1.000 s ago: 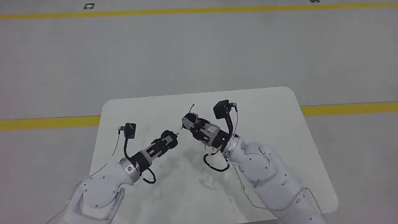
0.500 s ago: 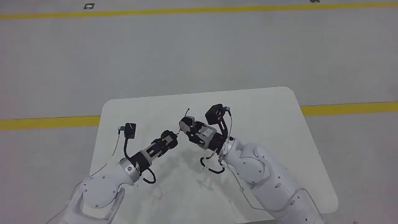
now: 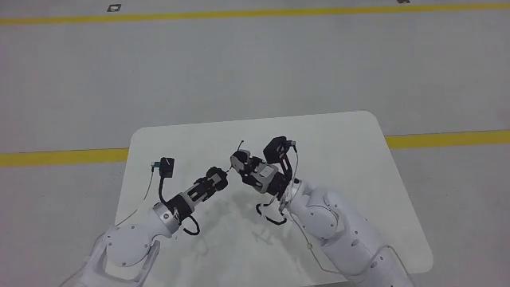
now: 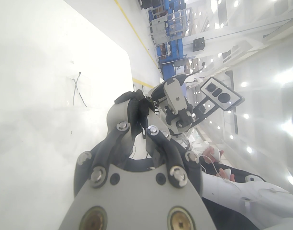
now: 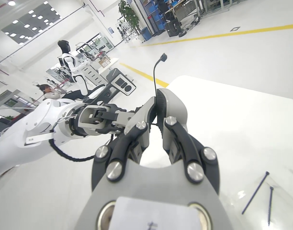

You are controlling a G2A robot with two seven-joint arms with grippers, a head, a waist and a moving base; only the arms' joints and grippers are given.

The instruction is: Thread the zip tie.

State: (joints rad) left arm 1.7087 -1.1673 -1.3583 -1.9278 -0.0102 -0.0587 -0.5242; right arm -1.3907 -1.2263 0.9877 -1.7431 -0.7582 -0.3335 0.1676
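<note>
Right fingers (image 5: 172,106): squeezed shut on the zip tie (image 5: 155,82), thin strap pinched between them, little square head poking up above. Left fingers (image 4: 122,111): pressed close together too, tips right next to the right ones. Hard to tell what, if anything, pinched in there. Both pairs held up off the tabletop (image 5: 232,120), near its middle.

Just now: right fingers brought over toward the left ones, a little at a time, with the tie carried along. Left fingers kept still the whole while. Gap between the two pairs now nearly gone.

Most likely a lining-up step, getting ready to push the tail of the tie into the hole in its head. Not threaded yet, going by the strap: no closed loop to see. Next bit probably fiddly, with a tiny hole and a bendy strap, easy to miss or to bend the wrong way.

Farther out: two spare ties (image 5: 255,192) lying flat on the tabletop, close together, well apart from both pairs of fingers.
</note>
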